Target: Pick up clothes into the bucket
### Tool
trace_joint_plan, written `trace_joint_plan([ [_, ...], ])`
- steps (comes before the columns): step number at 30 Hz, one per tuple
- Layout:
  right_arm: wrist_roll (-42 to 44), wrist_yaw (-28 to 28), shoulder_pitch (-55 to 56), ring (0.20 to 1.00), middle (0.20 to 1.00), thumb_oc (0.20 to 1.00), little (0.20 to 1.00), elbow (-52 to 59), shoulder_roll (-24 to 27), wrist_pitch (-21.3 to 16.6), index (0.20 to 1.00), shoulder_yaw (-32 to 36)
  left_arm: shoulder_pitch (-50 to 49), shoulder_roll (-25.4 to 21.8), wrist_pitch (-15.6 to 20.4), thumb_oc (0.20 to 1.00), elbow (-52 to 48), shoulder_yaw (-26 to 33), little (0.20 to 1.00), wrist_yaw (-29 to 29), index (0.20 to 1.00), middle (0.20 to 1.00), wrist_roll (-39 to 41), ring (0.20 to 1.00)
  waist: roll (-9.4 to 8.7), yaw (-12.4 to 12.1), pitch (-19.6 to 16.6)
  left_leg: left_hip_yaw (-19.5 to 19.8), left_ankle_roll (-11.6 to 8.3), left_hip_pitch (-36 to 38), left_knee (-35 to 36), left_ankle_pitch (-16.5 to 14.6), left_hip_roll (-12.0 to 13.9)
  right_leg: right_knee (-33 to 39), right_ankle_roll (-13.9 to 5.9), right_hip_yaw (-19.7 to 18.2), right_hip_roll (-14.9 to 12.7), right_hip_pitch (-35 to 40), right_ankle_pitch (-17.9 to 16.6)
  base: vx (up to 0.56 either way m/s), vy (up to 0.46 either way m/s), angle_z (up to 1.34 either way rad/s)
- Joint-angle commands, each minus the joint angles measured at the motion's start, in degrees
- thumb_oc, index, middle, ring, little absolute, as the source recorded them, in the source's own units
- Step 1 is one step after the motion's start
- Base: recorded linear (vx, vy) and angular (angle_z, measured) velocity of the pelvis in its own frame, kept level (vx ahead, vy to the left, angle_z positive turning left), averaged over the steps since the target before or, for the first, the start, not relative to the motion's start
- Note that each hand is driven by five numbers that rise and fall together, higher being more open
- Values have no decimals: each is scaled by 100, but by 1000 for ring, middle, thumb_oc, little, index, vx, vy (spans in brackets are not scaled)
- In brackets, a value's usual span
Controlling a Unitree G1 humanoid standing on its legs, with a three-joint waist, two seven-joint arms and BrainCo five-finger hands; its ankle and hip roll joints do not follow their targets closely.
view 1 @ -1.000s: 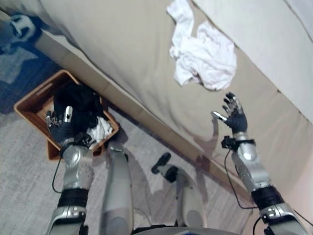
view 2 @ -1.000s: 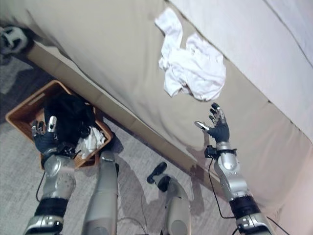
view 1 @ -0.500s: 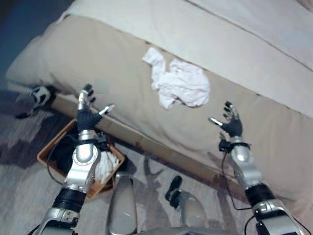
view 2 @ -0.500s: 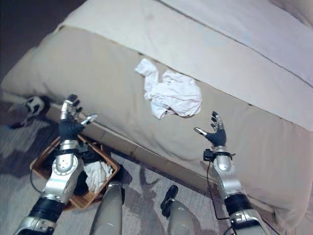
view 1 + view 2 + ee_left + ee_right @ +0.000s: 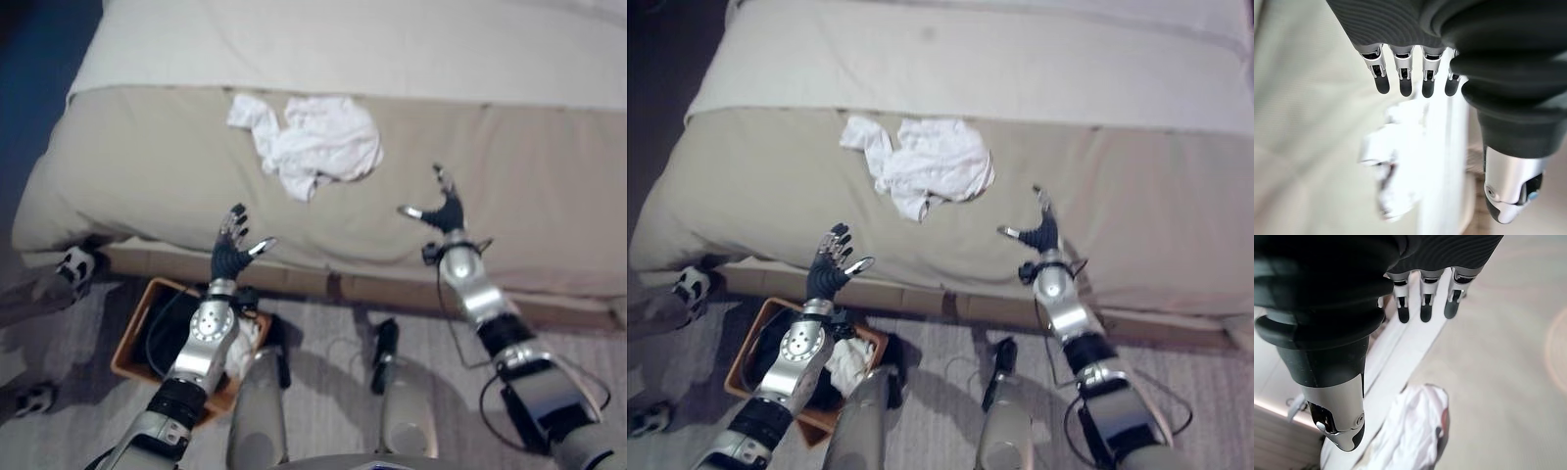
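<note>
A crumpled white garment [image 5: 312,143] lies on the beige bed [image 5: 147,166], also seen as the white garment [image 5: 1396,166] and the white garment [image 5: 1410,431] in the wrist views. My left hand [image 5: 231,255] is raised open over the bed's front edge, short of the garment. At the garment's right my right hand [image 5: 441,209] is open and holds nothing. The brown basket [image 5: 137,338] stands on the floor under my left arm, with dark and white clothes [image 5: 850,360] in it.
The bed's wooden base [image 5: 353,287] runs along the floor in front of me. A black and white shoe [image 5: 72,264] lies left of the basket, another shoe [image 5: 29,399] nearer. Grey carpet [image 5: 940,343] covers the floor.
The camera has swung so the bed now lies square ahead. My left hand rose from over the basket to the bed's edge. My right hand stays raised and open.
</note>
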State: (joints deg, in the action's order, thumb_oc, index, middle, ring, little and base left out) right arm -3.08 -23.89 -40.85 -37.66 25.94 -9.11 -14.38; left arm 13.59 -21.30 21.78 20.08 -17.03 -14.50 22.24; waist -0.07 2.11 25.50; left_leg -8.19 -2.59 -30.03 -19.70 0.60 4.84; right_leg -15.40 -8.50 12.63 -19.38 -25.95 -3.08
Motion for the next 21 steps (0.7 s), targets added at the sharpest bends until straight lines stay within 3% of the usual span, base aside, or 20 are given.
trace_joint_plan([
  [1, -316, -361, -575, 1000, 1000, 1000, 1000, -33, 267, 7, 1000, 36, 49, -167, 216, 1000, -288, 89, 1000, 117, 1000, 1000, 238, 1000, -155, -113, 152, 436, 186, -274, -466, -371, -80, -319, -288, -107, -404, -288, -235, -109, -2, 5],
  [3, -428, -492, -983, 1000, 1000, 1000, 1000, -239, 491, 79, 1000, -35, 13, -246, 213, 1000, -391, 35, 1000, 129, 1000, 1000, 243, 1000, -53, -152, 285, 503, 137, -625, -725, -546, -99, -722, -313, -191, -424, -637, 7, -71, 1, 11],
  [4, -426, -495, -1003, 1000, 1000, 1000, 1000, -247, 496, 74, 1000, -38, 24, -244, 212, 1000, -396, 40, 1000, 127, 1000, 1000, 241, 1000, -61, -139, 298, 452, 188, -710, -707, -382, -114, -675, -249, -160, -449, -706, -133, -2, -10, 13],
  [5, -470, -553, -1153, 1000, 1000, 1000, 1000, -305, 590, 92, 1000, -56, -18, -291, 223, 1000, -438, 12, 1000, 137, 1000, 1000, 216, 1000, -24, -168, 339, 517, 140, -776, -821, -554, -117, -884, -302, -208, -448, -803, 47, -57, 3, 12],
  [10, -501, -763, -1900, 1000, 1000, 1000, 1000, -649, 904, 158, 1000, -191, -262, -476, 246, 1000, -648, 63, 1000, 80, 1000, 1000, 171, 1000, 50, -261, 427, 549, 138, -1485, -1265, -637, -163, -1448, -250, -315, -503, -1484, 219, -23, 1, 13],
  [21, -787, -967, -3407, 1000, 1000, 1000, 1000, -908, 1625, 278, 1000, -973, -536, -849, 324, 1000, -980, 82, 1000, -26, 1000, 1000, 4, 1000, 78, -492, 429, 626, 116, -2374, -1050, -417, -296, -1511, -295, -263, -566, -2351, 154, 15, 12, 8],
])
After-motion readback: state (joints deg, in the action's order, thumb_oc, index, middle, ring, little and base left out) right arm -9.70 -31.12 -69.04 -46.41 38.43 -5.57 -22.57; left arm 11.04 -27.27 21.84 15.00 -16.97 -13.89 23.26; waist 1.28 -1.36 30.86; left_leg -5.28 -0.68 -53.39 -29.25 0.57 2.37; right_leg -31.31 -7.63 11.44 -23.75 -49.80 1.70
